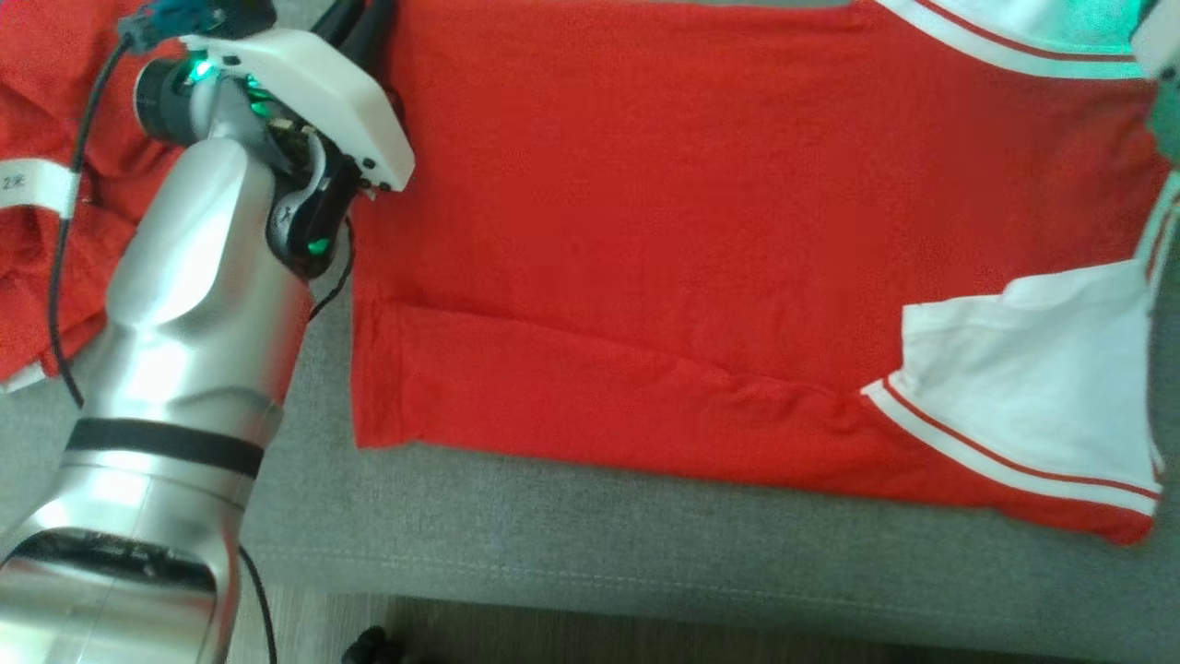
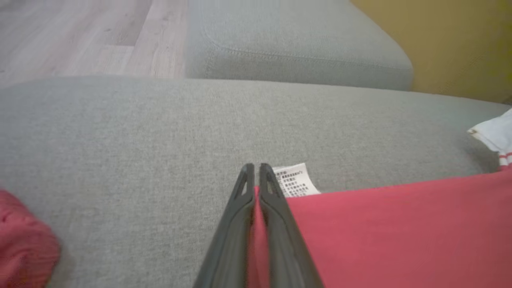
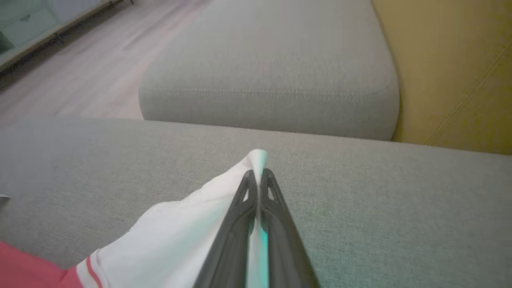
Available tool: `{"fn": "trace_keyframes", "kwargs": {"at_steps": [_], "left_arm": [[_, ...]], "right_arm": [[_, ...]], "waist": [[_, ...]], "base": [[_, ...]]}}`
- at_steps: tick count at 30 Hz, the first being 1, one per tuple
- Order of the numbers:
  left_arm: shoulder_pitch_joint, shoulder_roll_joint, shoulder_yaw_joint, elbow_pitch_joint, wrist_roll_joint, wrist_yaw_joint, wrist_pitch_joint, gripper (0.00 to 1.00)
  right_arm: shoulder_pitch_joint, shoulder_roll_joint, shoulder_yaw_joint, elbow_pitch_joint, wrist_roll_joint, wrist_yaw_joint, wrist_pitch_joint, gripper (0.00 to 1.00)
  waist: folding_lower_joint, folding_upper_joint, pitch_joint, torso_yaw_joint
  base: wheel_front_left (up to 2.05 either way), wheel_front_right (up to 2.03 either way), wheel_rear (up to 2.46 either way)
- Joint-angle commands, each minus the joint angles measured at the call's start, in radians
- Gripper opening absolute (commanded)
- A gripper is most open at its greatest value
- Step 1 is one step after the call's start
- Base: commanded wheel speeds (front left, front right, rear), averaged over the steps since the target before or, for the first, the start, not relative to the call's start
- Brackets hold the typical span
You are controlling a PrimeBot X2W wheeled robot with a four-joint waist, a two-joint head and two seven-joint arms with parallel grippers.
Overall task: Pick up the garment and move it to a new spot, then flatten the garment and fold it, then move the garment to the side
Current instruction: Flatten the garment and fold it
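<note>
The garment [image 1: 645, 184] is a red shirt with white, red-striped sleeves [image 1: 1032, 387], lying spread out on a grey cushion [image 1: 645, 544]. Its near edge is folded over in a long strip. My left gripper [image 2: 254, 170] is shut on the shirt's red edge [image 2: 400, 228], just beside a white care label [image 2: 296, 180]. My left forearm [image 1: 194, 277] reaches up the left side of the head view to that corner. My right gripper [image 3: 258, 174] is shut on a bunched tip of the white sleeve [image 3: 180, 232], which peaks above the fingertips.
More red cloth [image 1: 46, 138] lies bunched at the cushion's left end. A second grey cushion [image 2: 296, 40] sits beyond a gap, with wooden floor [image 2: 80, 36] to its left and a yellow wall [image 2: 460, 40] to its right. The cushion's front edge [image 1: 645, 599] runs below the shirt.
</note>
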Motion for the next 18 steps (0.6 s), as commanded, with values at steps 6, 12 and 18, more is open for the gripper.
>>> {"fn": "trace_keyframes", "kwargs": {"at_steps": [6, 12, 18], "left_arm": [[0.063, 0.084, 0.035, -0.09, -0.016, 0.006, -0.03, 0.0], [0.195, 0.125, 0.04, -0.204, -0.026, 0.03, -0.031, 0.0], [0.346, 0.156, 0.05, -0.342, -0.046, 0.068, -0.02, 0.0]], "right_arm": [[0.189, -0.011, -0.036, -0.243, 0.04, 0.004, -0.063, 0.0], [0.468, 0.057, -0.099, -0.458, 0.048, 0.004, -0.072, 0.0], [0.697, 0.15, -0.131, -0.566, 0.057, 0.004, -0.068, 0.0]], "waist": [[0.0, 0.0, -0.061, -0.031], [0.0, 0.0, -0.107, -0.056], [0.0, 0.0, -0.13, -0.075]], "base": [[0.0, 0.0, 0.0], [0.0, 0.0, 0.0], [0.0, 0.0, 0.0]]}}
